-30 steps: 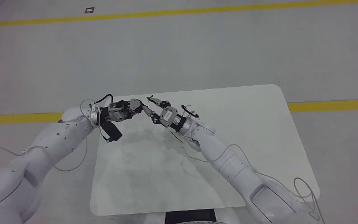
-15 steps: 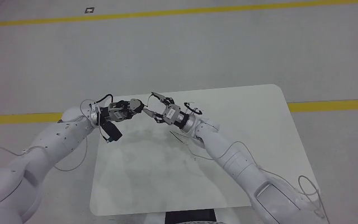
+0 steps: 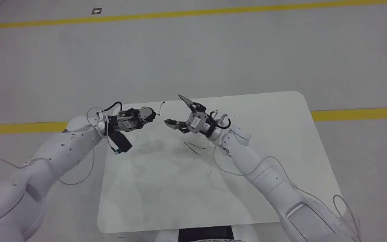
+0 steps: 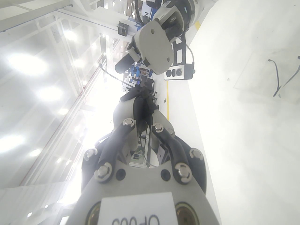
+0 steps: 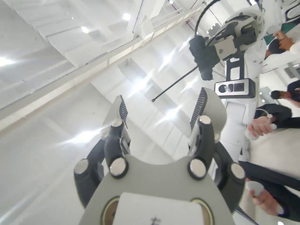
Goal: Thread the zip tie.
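Observation:
My left gripper (image 3: 149, 113) hovers over the table's far left part, shut on a black zip tie (image 3: 160, 108). The thin strap sticks out from the fingers toward my right gripper (image 3: 177, 112), which stands open a short way off with nothing in it. In the left wrist view the left gripper (image 4: 140, 94) pinches the zip tie (image 4: 112, 74), and the strap points up past the other arm's gripper. From the right wrist view the open right gripper (image 5: 161, 99) faces the zip tie (image 5: 174, 83), whose free end hangs just beyond its fingertips.
The white table (image 3: 272, 121) has rounded corners. Spare black zip ties (image 3: 193, 146) lie loose on it under the right forearm and also appear in the left wrist view as spare zip ties (image 4: 281, 78). Grey floor with yellow lines surrounds the table.
My right gripper was partly closed at the strap close to the left gripper's tip. It has opened, let go and drawn back to the right. The left arm has kept still.

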Controlling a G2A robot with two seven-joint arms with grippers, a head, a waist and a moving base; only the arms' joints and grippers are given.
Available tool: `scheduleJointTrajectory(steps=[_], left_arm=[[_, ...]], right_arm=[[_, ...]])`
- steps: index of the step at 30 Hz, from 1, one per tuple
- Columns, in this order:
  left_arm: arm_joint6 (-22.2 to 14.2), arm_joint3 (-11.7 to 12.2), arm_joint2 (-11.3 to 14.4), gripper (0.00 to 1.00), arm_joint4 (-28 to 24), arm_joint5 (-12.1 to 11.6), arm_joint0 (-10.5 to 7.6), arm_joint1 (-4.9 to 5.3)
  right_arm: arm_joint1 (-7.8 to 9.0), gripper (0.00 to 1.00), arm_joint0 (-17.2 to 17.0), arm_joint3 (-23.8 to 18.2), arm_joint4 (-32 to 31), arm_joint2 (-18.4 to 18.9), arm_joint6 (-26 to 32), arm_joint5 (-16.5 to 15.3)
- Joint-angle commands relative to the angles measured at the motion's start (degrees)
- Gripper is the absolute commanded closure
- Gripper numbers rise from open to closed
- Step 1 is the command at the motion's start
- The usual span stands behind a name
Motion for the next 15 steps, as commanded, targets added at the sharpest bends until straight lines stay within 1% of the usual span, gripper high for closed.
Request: scheduleJointTrajectory(steps=[1,3,15], left_arm=[[0.0,0.0,0.0,1.0,0.0,0.0,0.0,0.0],[0.0,0.0,0.0,1.0,0.0,0.0,0.0,0.0],[0.0,0.0,0.0,1.0,0.0,0.0,0.0,0.0]], right_arm=[[0.14,0.0,-0.4,-0.5,-2.3,0.4,0.2,-3.0],[0.15,0.0,-0.7,-0.8,-3.3,0.7,1.0,-5.4],[0.18,0.0,-0.7,-0.8,-3.7,0.7,0.6,-5.6]])
